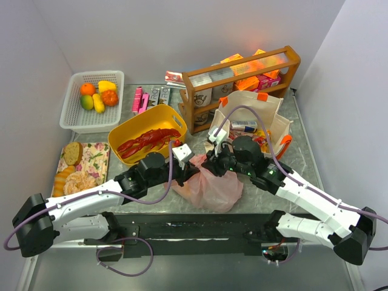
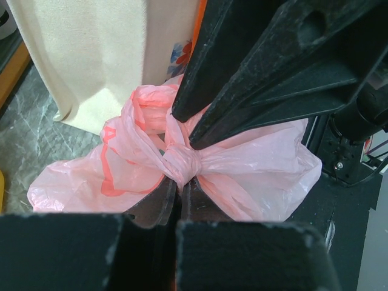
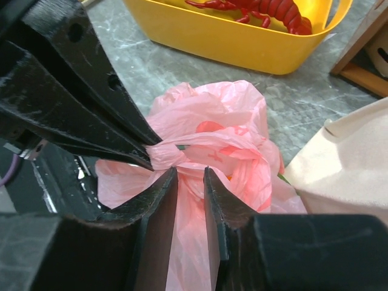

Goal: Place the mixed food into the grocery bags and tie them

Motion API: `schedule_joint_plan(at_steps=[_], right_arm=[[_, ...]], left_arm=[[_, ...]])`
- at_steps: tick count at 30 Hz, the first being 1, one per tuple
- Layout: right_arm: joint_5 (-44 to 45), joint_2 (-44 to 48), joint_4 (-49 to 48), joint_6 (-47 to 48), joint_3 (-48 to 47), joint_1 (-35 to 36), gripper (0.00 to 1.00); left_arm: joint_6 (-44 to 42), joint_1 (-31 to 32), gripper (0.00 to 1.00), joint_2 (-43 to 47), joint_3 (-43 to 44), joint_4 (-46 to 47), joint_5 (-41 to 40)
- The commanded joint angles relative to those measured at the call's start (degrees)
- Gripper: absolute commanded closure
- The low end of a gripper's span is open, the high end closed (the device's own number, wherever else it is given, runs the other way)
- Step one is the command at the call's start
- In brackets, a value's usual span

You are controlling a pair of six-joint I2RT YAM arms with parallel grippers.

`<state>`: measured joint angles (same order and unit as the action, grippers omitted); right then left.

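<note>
**A:** Where do we find the pink plastic bag (image 1: 209,188)?

**B:** We see it lying on the counter (image 1: 301,124) just in front of the cream tote (image 1: 254,109), on the side nearer the arm bases. Its neck is twisted into a tight bunch.

**A:** And the fingers?

**B:** The left fingers (image 1: 195,168) are pressed together on that twisted neck. The right fingers (image 1: 213,162) meet it from the opposite side, nearly closed, with a band of pink film filling the slim gap between them. We read only the left as gripping the bag.

**A:** What do we see of the tote itself?

**B:** It stands upright with its mouth open and packets showing inside. We cannot tell which ones.

**A:** And other food?

**B:** Well to the left of the tote, a white basket (image 1: 70,115) holds an orange (image 1: 88,89) and some yellow and green fruit. Between basket and tote sits the yellow tub (image 1: 121,130) with the red lobster (image 1: 148,140).
</note>
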<state>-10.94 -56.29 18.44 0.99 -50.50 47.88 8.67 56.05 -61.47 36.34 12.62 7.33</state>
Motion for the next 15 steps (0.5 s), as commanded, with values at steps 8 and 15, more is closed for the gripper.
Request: schedule_joint_plan(at_steps=[8, 15], right_arm=[[1.98, 0.13, -0.33, 2.78, 1.19, -0.59, 0.62], [1.27, 1.53, -0.86, 1.99, 3.65, -0.86, 0.63]], left_arm=[[-0.76, -0.07, 0.99, 2.15, 0.14, 2.23, 1.81], [-0.93, -0.07, 0.99, 3.02, 0.14, 1.97, 0.75]])
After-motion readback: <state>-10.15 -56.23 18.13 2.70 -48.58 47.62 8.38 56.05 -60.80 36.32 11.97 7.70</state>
